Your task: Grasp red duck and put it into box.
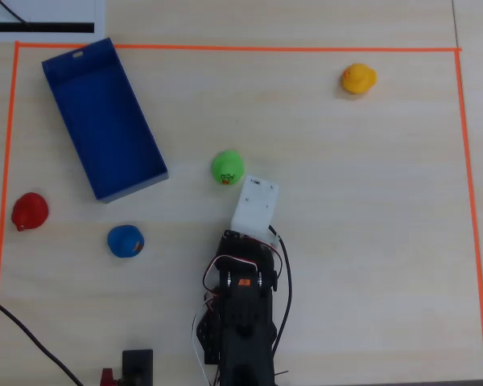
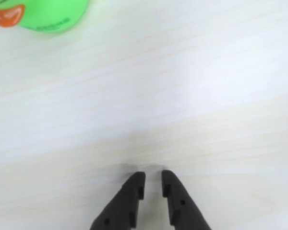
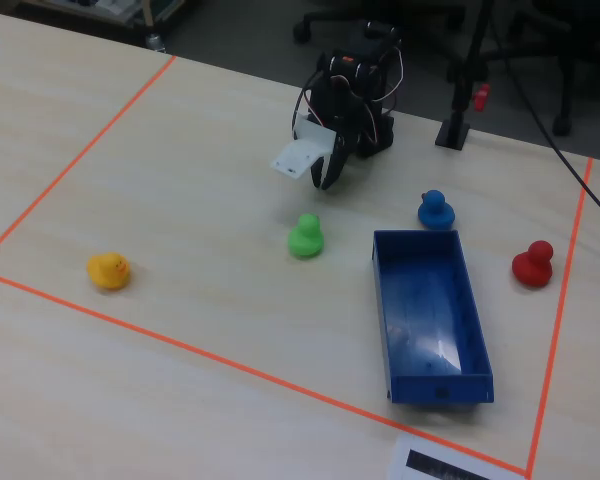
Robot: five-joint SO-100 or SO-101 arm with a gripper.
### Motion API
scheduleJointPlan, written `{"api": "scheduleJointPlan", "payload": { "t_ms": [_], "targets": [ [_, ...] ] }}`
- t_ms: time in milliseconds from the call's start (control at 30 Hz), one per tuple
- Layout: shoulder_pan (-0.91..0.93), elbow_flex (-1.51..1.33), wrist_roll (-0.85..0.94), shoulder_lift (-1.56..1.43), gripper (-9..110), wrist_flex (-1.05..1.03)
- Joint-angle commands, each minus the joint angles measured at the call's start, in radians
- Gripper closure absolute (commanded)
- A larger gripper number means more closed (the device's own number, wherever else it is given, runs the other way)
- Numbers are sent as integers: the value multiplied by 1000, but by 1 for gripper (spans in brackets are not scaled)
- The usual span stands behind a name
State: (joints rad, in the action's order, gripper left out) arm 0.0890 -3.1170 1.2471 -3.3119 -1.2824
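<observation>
The red duck [image 1: 30, 211] sits on the table at the far left in the overhead view, and at the right in the fixed view [image 3: 533, 264]. The empty blue box [image 1: 105, 121] lies open above it, also seen in the fixed view [image 3: 430, 320]. My gripper [image 2: 153, 173] hangs low over bare table, its two black fingers almost together with nothing between them. It is far from the red duck. In the fixed view the gripper [image 3: 325, 183] points down near the arm's base. In the overhead view a white wrist mount [image 1: 254, 203] hides the jaws.
A green duck [image 1: 227, 167] sits just ahead of the gripper, at the top left of the wrist view [image 2: 48, 14]. A blue duck [image 1: 125, 240] is between the arm and the red duck. A yellow duck [image 1: 358, 79] is far right. Orange tape [image 1: 225, 47] borders the area.
</observation>
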Motion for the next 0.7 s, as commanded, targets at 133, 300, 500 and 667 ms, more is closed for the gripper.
{"api": "scheduleJointPlan", "payload": {
  "t_ms": [133,300,500,667],
  "targets": [
    [-66,6,-5,2,100,-25],
    [-66,6,-5,2,100,-25],
    [-40,6,-5,2,101,-25],
    [-18,18,25,5,98,23]
  ]
}}
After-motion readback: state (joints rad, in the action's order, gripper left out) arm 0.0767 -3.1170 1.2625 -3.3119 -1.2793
